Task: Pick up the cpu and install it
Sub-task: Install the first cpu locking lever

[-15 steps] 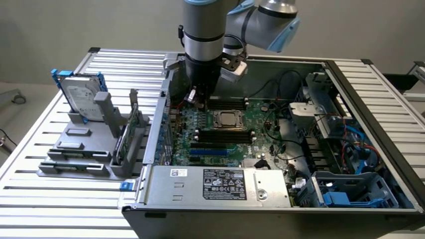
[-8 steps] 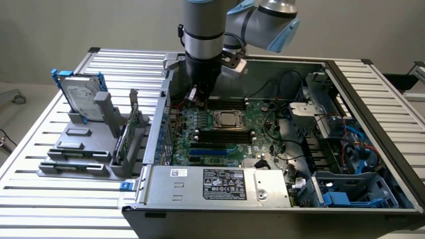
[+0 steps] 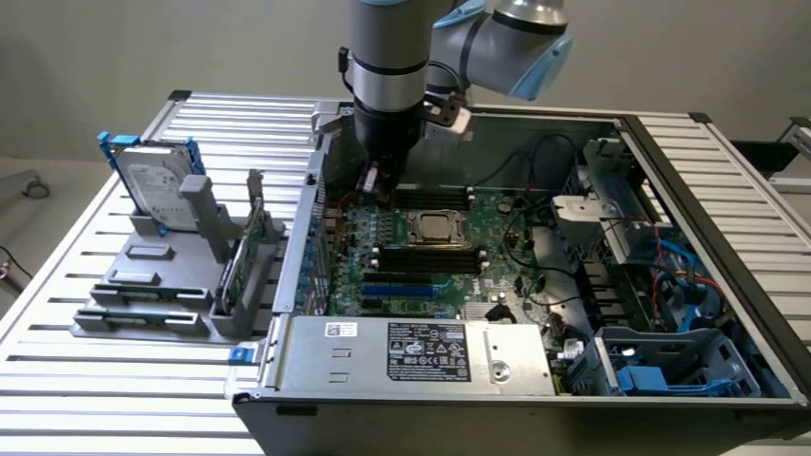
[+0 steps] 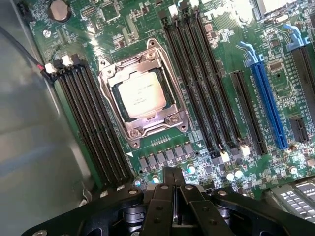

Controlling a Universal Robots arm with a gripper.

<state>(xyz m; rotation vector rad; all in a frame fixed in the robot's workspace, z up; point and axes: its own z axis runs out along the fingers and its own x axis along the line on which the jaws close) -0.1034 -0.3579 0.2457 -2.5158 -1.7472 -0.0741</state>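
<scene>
The cpu (image 3: 434, 228) is a small square chip with a pale silver lid. It lies flat inside the metal socket frame (image 4: 172, 123) in the middle of the green motherboard (image 3: 500, 271), and its lid faces the wrist view (image 4: 140, 93). My gripper (image 3: 375, 182) hangs inside the open computer case, above the board and towards the exterior view's left of the socket, near the black memory slots (image 4: 93, 118). Its black fingers (image 4: 165, 184) are pressed together with nothing between them, so the gripper (image 4: 173, 178) is shut and empty. It is apart from the chip.
The case walls (image 3: 690, 180) ring the board. A silver power supply (image 3: 405, 351) lies along the near edge, with cables and blue drive bays (image 3: 666, 351) at the exterior view's right. Outside the case, a grey stand (image 3: 152, 285) holds a hard drive (image 3: 159, 185) and a card (image 3: 247, 256).
</scene>
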